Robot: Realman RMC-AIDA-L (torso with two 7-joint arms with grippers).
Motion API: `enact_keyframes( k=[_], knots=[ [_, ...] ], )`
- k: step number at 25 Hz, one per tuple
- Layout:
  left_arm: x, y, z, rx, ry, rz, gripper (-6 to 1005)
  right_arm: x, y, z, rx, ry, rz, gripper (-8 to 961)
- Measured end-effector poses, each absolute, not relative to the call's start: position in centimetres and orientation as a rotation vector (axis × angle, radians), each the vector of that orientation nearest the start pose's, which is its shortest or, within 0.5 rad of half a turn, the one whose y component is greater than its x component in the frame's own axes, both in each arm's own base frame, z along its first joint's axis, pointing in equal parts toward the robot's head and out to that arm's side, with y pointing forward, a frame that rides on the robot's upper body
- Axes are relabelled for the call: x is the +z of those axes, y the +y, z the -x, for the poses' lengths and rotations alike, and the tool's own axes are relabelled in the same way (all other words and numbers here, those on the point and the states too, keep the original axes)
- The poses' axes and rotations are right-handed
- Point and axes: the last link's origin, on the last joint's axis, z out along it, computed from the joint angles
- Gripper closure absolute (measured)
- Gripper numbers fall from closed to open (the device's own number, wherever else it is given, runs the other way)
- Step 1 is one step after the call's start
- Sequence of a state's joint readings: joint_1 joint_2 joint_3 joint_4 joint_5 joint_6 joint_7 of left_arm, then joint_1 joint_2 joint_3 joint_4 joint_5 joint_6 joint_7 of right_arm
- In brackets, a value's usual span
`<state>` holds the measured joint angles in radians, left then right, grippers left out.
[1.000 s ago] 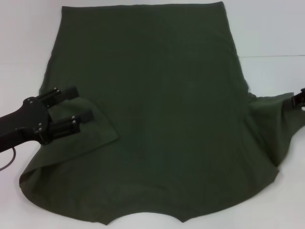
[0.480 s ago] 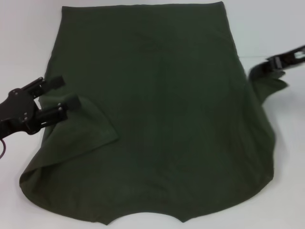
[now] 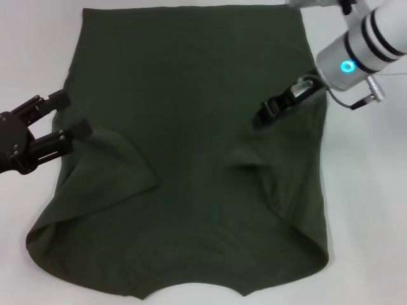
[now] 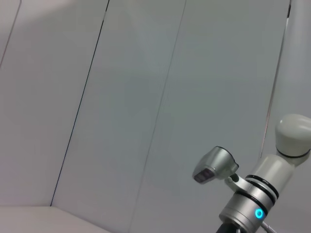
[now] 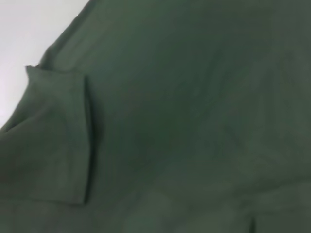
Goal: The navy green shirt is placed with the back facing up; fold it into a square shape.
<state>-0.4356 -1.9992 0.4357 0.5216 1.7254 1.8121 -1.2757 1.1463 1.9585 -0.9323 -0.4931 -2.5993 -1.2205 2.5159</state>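
Olive navy green shirt: right gripper, pinching right sleeve, has carried it inward; left gripper, jaws wide, withdrawn left. You now have both sleeves folded.

Lab-like robot bay: bare white table, plain panelled wall.

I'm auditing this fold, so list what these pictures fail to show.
1. Right gripper, head view: it sits dark against the navy green shirt, so whether the jaws grip the folded-in sleeve is unclear.
2. Shirt underside: face down on the table, hidden.
3. Left gripper, left wrist view: not shown, only wall and the other arm.
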Motion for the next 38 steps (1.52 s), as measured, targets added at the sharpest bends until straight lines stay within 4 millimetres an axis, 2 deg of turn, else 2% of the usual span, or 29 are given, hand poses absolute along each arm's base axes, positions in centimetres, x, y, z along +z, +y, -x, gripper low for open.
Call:
enact_keyframes(
  k=[4,11,15,18,22,24,28,32,38],
  knots=[
    [7.2,30.2,28.2,-1.233,-0.549,2.359,107,-0.9,46.3,-13.9,-0.207,1.2,2.492,815],
    [7.1,30.4,28.0,-1.231,-0.539,2.368,107,0.2,46.5,-15.2,-0.199,1.223,2.453,510],
    [7.0,30.6,27.9,-1.228,-0.562,2.376,108,2.6,46.7,-16.5,-0.119,1.249,2.411,368],
    [7.2,30.8,28.0,-1.235,-0.62,2.377,108,4.7,46.4,-17.4,0.014,1.308,2.413,132],
    [8.1,31.0,28.3,-1.245,-0.752,2.381,107,7.0,45.1,-18.8,0.138,1.392,2.447,82],
    [8.9,31.1,28.7,-1.215,-0.906,2.408,106,7.8,43.9,-20.2,0.124,1.438,2.468,56],
    [9.8,31.1,29.1,-1.166,-1.042,2.435,106,8.0,42.8,-21.1,0.096,1.475,2.496,6],
    [10.8,30.7,30.0,-1.046,-1.192,2.479,105,7.9,41.7,-21.3,0.048,1.489,2.564,6],
    [12.3,29.9,31.4,-0.853,-1.368,2.503,103,7.6,41.4,-21.1,0.01,1.458,2.604,6]
  ],
)
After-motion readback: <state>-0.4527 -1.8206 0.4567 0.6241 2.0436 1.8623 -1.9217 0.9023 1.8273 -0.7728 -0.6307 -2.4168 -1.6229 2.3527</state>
